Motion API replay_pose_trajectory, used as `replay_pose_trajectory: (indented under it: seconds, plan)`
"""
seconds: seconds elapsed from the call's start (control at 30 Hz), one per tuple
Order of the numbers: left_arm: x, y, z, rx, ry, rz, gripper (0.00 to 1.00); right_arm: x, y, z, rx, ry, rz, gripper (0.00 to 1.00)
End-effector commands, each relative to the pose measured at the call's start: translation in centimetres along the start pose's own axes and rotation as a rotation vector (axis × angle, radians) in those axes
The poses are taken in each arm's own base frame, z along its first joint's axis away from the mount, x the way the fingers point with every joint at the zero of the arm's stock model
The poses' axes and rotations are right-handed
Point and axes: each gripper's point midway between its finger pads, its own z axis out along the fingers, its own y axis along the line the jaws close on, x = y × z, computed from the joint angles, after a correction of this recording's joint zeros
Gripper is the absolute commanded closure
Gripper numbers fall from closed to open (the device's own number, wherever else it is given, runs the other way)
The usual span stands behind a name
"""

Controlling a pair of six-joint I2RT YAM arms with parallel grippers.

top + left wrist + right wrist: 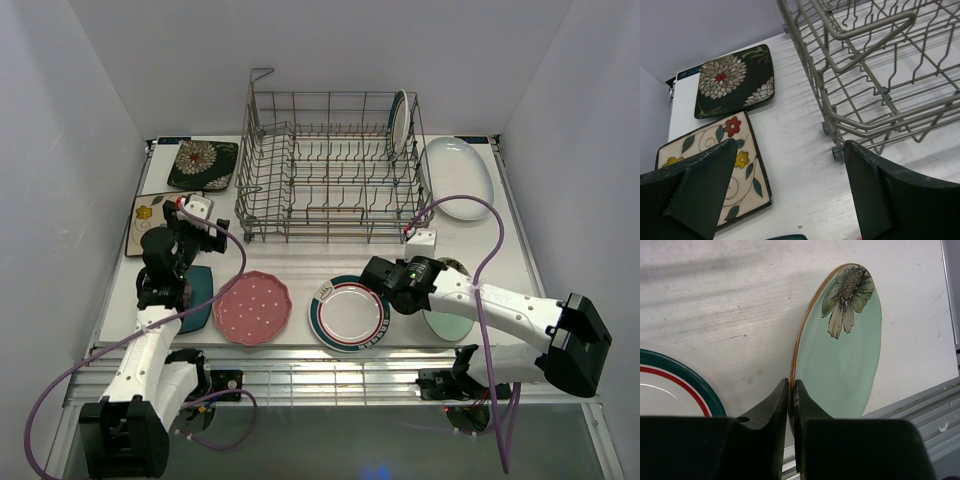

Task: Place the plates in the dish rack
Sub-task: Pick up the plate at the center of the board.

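Note:
The dish rack [330, 180] stands at the back, with one white green-rimmed plate [400, 122] upright in its far right corner. My right gripper [791, 385] is shut on the left rim of the mint floral plate [840, 355], which tilts up off the table; in the top view that plate [447, 325] shows under the right forearm. My left gripper [790, 145] hangs open over bare table between the cream floral square plate [715, 165] and the rack's corner [840, 130]. A pink dotted plate [251, 307] and a second green-rimmed plate [350, 313] lie flat in front.
A black floral square plate [203, 163] lies at the back left. The large white oval plate [457, 175] sits to the right of the rack. A dark teal plate [197, 300] lies beside the left arm. A metal rail [330, 375] runs along the near edge.

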Motion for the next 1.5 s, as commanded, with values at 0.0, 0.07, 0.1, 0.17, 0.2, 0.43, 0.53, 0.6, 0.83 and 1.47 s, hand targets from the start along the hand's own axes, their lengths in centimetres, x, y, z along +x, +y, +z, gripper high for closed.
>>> replay_pose_trajectory:
  seconds: [0.0,0.07,0.1,0.17,0.2,0.43,0.53,0.6,0.83,1.47]
  plan:
    - [-3.3,-1.6,-0.8,0.102,-0.084,0.02,0.02,-2.5,0.1,-1.0,-0.021,-0.073,0.063,0.92]
    - [-3.9,-2.2,-1.2,0.133,-0.108,0.021,0.02,-2.7,-0.1,-1.2,-0.022,-0.076,0.068,0.92]
    - [-4.4,-2.3,-1.5,0.139,-0.127,0.027,0.02,-2.8,-0.1,-1.4,-0.031,-0.079,0.08,0.92]
    - [-4.8,-2.9,-1.9,0.165,-0.147,0.034,0.02,-3.1,-0.2,-1.6,-0.04,-0.086,0.092,0.92]
    - [-5.4,-3.1,-2.2,0.174,-0.167,0.041,0.02,-3.3,-0.4,-1.8,-0.05,-0.091,0.103,0.92]
    - [-7.2,-5.6,-3.4,0.317,-0.204,-0.004,0.02,-4.6,-0.4,-2.7,-0.097,-0.115,0.147,0.92]
    - [-7.6,-5.7,-3.5,0.325,-0.212,-0.008,0.02,-5.1,-0.4,-3.0,-0.106,-0.126,0.161,0.92]
    - [-7.7,-5.5,-3.5,0.316,-0.212,-0.008,0.02,-5.3,-0.3,-3.1,-0.107,-0.13,0.168,0.92]
    - [-8.1,-6.6,-3.7,0.349,-0.226,-0.007,0.02,-5.7,-0.1,-3.1,-0.104,-0.135,0.18,0.92]
    - [-10.5,-9.8,-3.7,0.401,-0.261,-0.02,0.02,-7.7,-1.7,-3.8,-0.137,-0.152,0.376,0.92]
